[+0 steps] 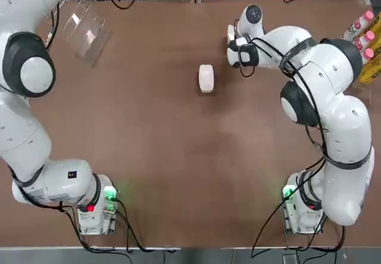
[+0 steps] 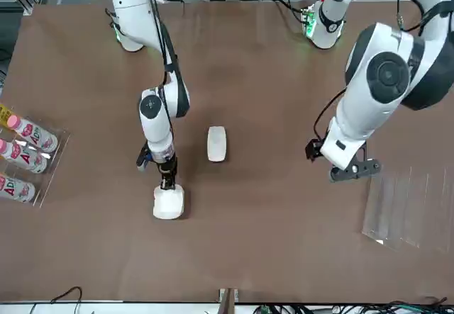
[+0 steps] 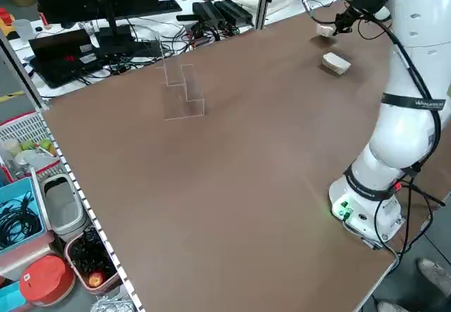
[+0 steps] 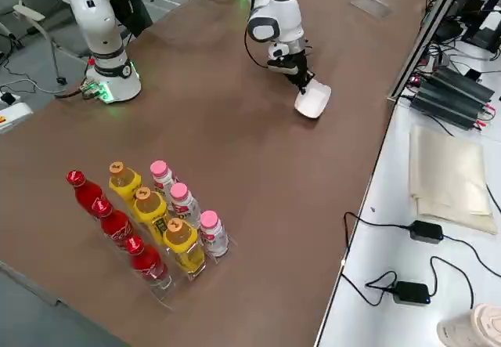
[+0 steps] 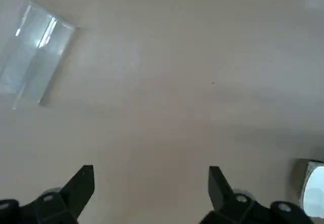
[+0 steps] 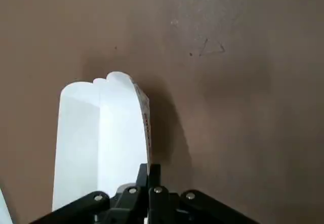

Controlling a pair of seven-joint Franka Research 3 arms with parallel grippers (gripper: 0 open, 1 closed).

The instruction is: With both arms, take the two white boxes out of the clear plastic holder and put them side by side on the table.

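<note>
Brown tabletop (image 2: 277, 243) beneath, right arm (image 2: 157, 91) reaches down, jaws pinching a white box (image 2: 169, 203); left arm's (image 2: 379, 87) jaws gape.

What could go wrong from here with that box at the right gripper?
The right gripper is shut right at the edge of one white box; if that is a pinch, the box could twist or slip. Moving it sideways might nudge the other white box, which lies close by on the table.

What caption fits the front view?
Right tool at one white box; the other lies alone mid-table.
</note>
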